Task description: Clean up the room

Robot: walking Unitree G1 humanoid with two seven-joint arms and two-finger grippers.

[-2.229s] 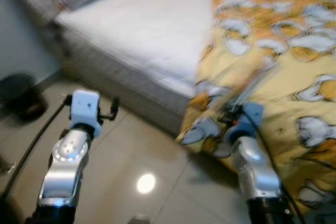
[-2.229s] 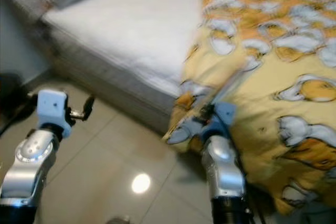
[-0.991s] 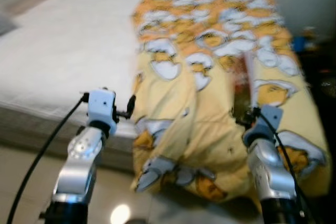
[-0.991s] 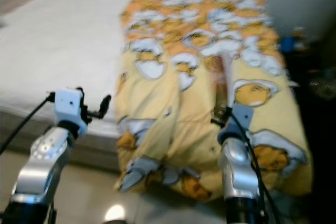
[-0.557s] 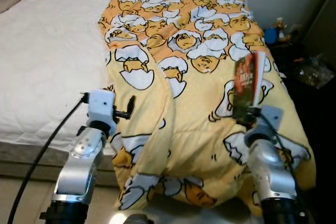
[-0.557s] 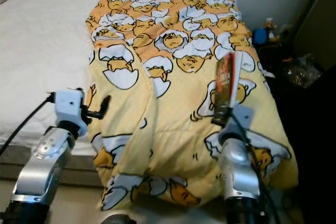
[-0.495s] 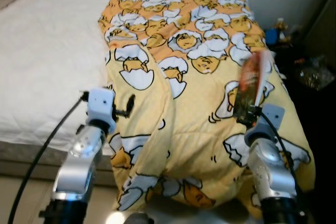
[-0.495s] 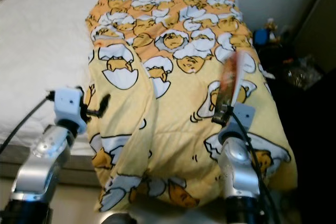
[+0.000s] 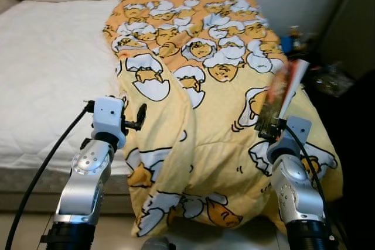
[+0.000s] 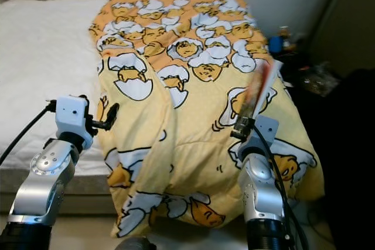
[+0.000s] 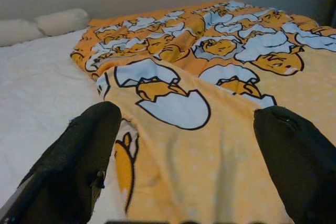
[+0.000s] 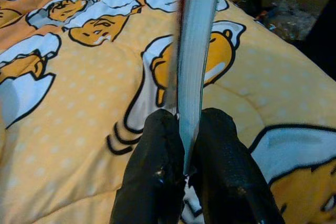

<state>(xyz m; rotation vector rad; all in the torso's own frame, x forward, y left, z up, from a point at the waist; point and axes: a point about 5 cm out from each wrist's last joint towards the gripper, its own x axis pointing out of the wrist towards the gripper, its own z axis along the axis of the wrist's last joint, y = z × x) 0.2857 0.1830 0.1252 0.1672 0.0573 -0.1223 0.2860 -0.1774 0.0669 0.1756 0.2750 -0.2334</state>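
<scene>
Right gripper [image 12: 184, 145] pinches a thin red-covered book [image 9: 282, 95] by its bottom edge at centre-right; light but floppy, probably wobbles. Left gripper [image 11: 184, 156] gapes, empty.

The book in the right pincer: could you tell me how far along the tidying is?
Done: the book is picked up, pinched upright by the right pincer above the yellow blanket. In hand: carrying it, with no drop-off spot evident. Left: putting it down, and likely straightening the rumpled blanket on the bed; the left pincer is open and free.

Even, soft indoor light; bed [image 9: 47, 68] bright, right side dim. Book [image 9: 284, 89] top motion-blurred; wrist views soft.
</scene>
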